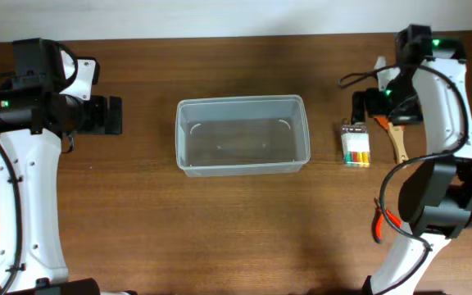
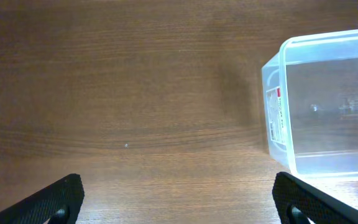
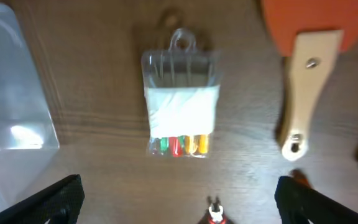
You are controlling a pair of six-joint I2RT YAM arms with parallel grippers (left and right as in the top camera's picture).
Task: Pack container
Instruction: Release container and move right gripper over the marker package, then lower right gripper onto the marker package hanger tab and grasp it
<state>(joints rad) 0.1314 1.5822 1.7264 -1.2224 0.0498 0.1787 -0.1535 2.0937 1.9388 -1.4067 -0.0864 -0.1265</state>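
The left arm reaches in from the left, its gripper (image 2: 179,202) over bare wood, jaws spread wide, facing the container (image 1: 242,135) at the middle of the table (image 1: 244,238). The right arm curls over from the right side, its gripper (image 3: 179,193) likewise wide open above a pack of markers (image 3: 180,115), which lies between the container and a wooden-handled spatula (image 3: 304,87)

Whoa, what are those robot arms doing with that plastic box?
They are getting ready to pack the tub, which is empty right now. The right gripper is open and hovers over a small clear packet with colorful pieces inside. It lies beside the tub, next to a wooden-handled tool. The left gripper is open too, over the table on the tub's other side. Nothing is held.
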